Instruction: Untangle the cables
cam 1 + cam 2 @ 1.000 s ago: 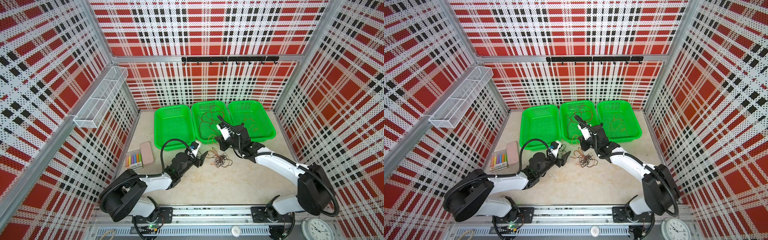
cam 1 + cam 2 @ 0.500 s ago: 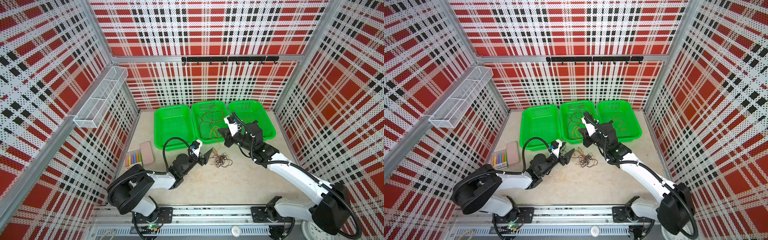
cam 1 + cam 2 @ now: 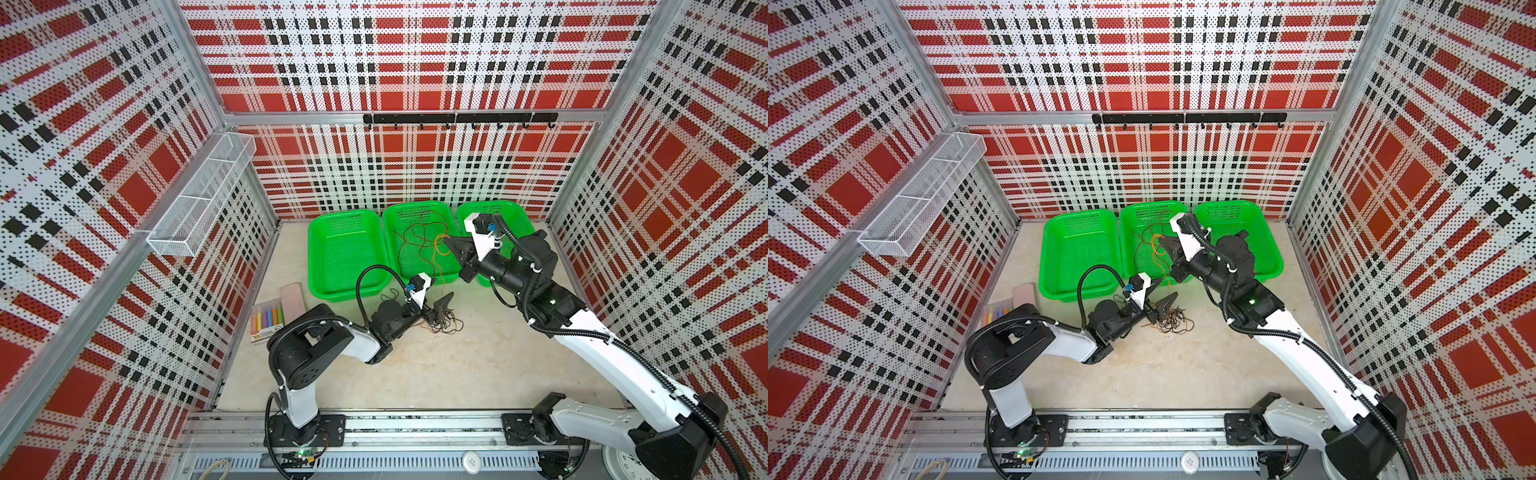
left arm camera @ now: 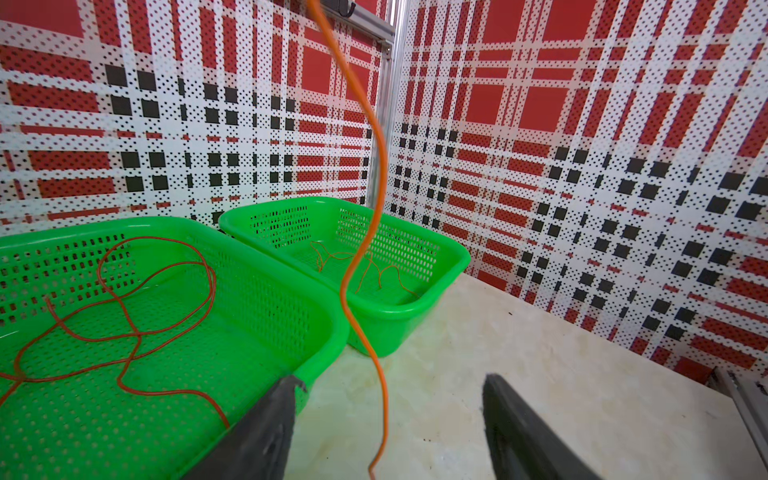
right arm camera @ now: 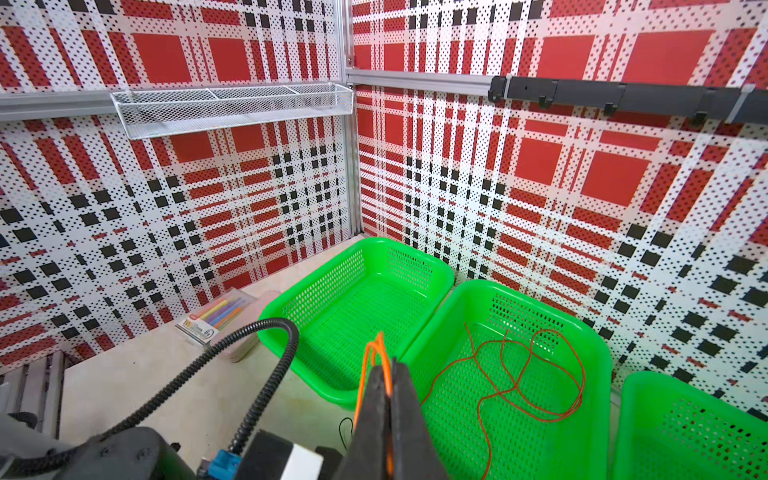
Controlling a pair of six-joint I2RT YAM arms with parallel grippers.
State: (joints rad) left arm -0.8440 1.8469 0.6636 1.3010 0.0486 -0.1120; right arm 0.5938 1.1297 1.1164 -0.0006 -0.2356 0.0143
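thin orange cable [image 4: 383, 158] dangling in a wavy line, right gripper [image 5: 391, 365] clamping its looped top, left gripper [image 4: 392, 379] jaws standing apart, gripping nothing

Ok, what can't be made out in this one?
- Pile on the table: too small in both top views to trace which strands cross.
- Orange cable: cut off by the left wrist view's upper edge; whether its low end joins the pile is unclear.
- Right basket: floor partly hidden by the right arm in both top views, by its own near wall in the left wrist view.
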